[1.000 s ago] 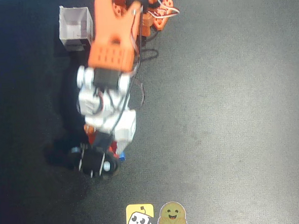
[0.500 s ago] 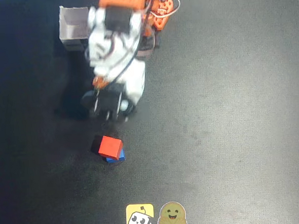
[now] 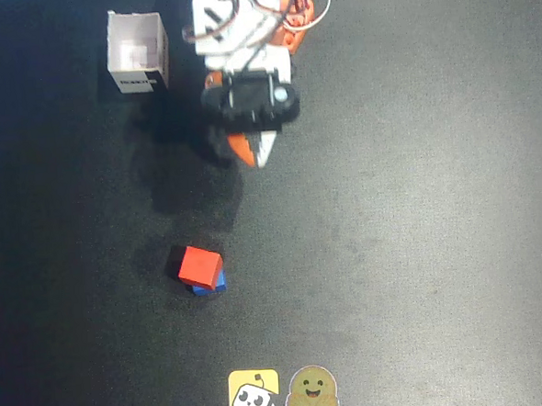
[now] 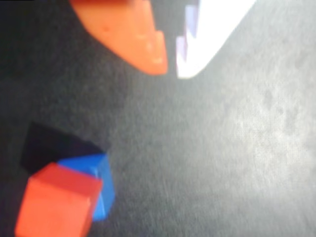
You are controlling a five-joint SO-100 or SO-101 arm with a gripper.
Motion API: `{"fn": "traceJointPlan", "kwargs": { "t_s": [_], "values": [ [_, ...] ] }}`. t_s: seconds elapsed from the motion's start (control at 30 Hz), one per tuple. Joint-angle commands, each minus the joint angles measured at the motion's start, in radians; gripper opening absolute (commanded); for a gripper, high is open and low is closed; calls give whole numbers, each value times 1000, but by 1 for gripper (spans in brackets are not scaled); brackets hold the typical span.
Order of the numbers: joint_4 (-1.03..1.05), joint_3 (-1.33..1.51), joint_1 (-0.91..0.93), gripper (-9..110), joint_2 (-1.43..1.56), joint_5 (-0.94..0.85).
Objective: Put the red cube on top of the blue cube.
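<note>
Meanwhile, the arm had pulled back toward the top of the overhead view: half a second earlier the tool (image 3: 257,158) hung just above the stacked cubes, and a second earlier it sat right over them, hiding most of both. Now it lay well apart from them, up beside the arm's base, and it gripped nothing. In the wrist view the orange fingertip (image 4: 150,54) and the white fingertip (image 4: 190,66) stood close together with only a narrow gap between them, empty. The cubes had not shifted since the earlier frame. The red cube (image 3: 200,263) rested on top of the blue cube (image 3: 214,284), turned a little askew, so a strip of blue showed at its lower right edge in the overhead view. In the wrist view the red cube (image 4: 57,202) sat low at the left, the blue cube (image 4: 101,185) peeking out behind and to its right, both far below the fingertips. A white open box (image 3: 137,51) stood on the dark surface (image 3: 418,203) at upper left, beside the arm. Two stickers (image 3: 283,392) lay near the bottom edge.
</note>
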Motion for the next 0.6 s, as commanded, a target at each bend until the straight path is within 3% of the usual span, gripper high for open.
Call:
{"fn": "traceJointPlan", "kwargs": {
  "t_s": [0.0,0.33,0.57],
  "values": [
    [40,44,-28,0,144,-17],
    [-8,143,-54,0,143,-69],
    [87,144,-57,0,144,-23]
  ]
}}
